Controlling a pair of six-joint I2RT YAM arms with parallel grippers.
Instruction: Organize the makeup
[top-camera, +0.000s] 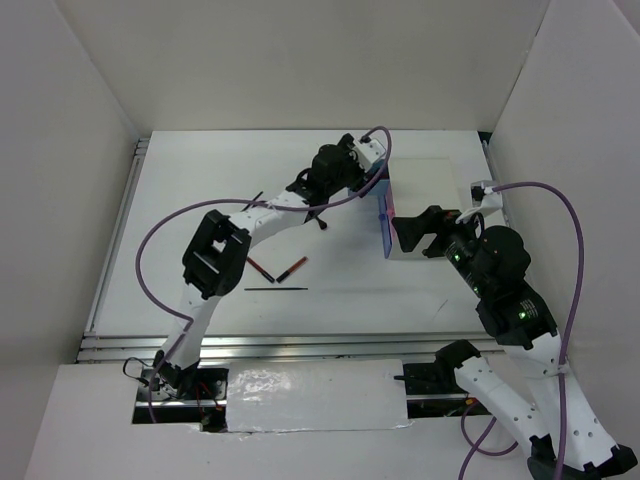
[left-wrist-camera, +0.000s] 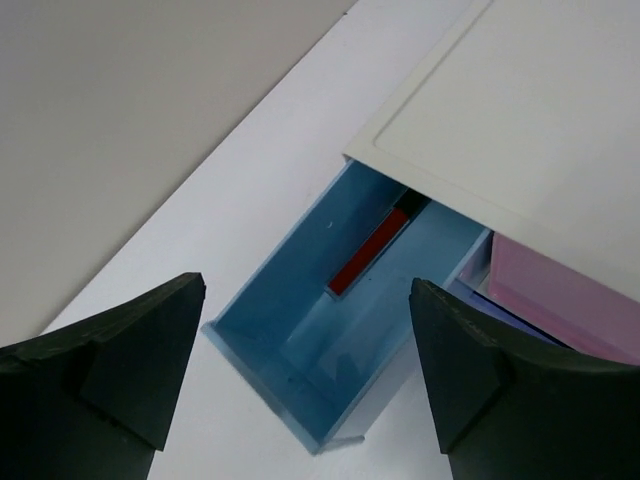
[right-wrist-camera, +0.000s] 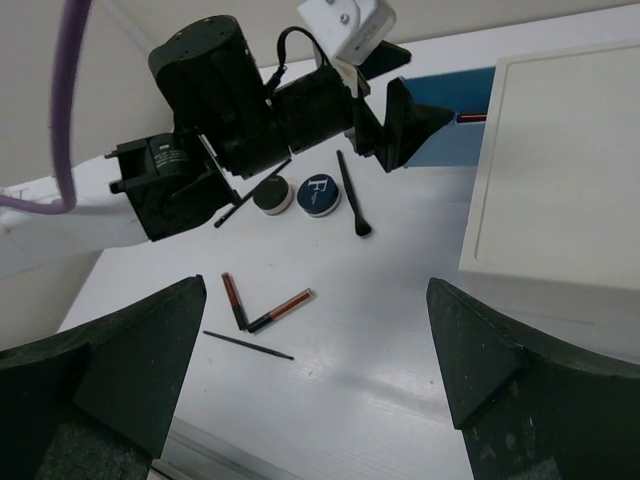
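Red-and-black stick (left-wrist-camera: 372, 255) in open blue plastic drawer (left-wrist-camera: 290, 330). Left pincer (left-wrist-camera: 305, 300), right pincer (right-wrist-camera: 315, 300) open, empty. Unsorted on white surface (right-wrist-camera: 400, 330): two more sticks (right-wrist-camera: 235, 300), round black compacts (right-wrist-camera: 272, 195), thin black pencil (right-wrist-camera: 248, 345), black brush (right-wrist-camera: 352, 195).

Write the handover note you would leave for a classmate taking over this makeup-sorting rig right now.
The left gripper has its fingers open and empty over the pulled-out blue drawer of the white box. The right gripper is open and empty above the table.
Done: one red stick lies in the blue drawer.
Left on the table: two red-and-black sticks, a thin black pencil, the blue-topped compact, the black-topped compact and a black brush. None of these is in a drawer yet.
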